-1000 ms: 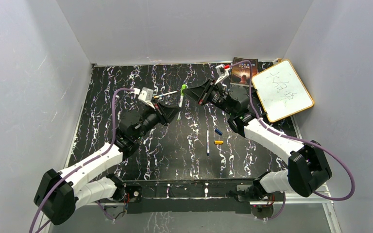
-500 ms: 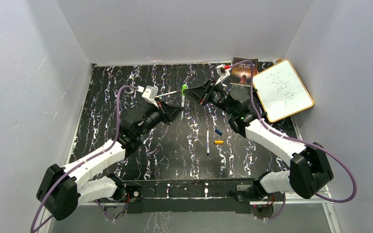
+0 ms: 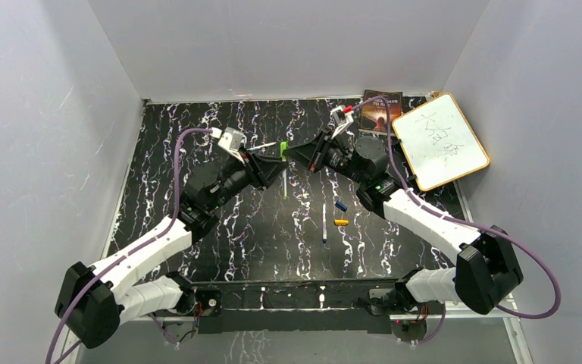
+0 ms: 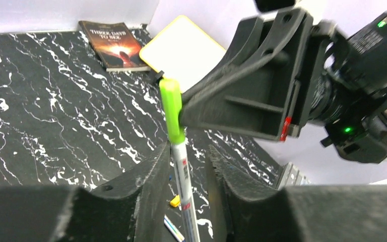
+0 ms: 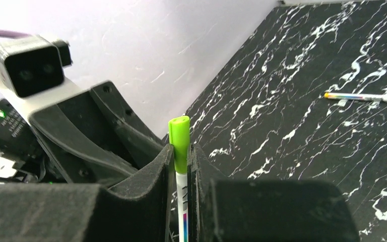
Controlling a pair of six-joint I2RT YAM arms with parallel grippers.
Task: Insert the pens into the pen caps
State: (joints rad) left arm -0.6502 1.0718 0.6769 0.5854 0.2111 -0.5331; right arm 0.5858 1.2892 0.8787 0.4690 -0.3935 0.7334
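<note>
A white pen (image 4: 184, 181) wearing the green pen cap (image 4: 171, 108) hangs upright above the table's middle back. My right gripper (image 5: 180, 151) is shut on the green cap (image 5: 179, 141) and on the top of the pen (image 5: 182, 201). My left gripper (image 4: 189, 156) sits just below, open, with the pen between its fingers and a gap on the right side. In the top view both grippers meet at the cap (image 3: 283, 155). On the table lie a blue-ended pen (image 3: 323, 222), a blue cap (image 3: 340, 205) and an orange cap (image 3: 341, 222). Another pen (image 5: 368, 97) lies farther back.
A book (image 3: 381, 110) and a yellow-framed whiteboard (image 3: 441, 140) sit at the back right corner. Grey walls enclose the black marbled table (image 3: 197, 136) on three sides.
My left gripper's jaws have parted from the pen. Both grippers have drawn closer together, and the right one still holds the green cap.
</note>
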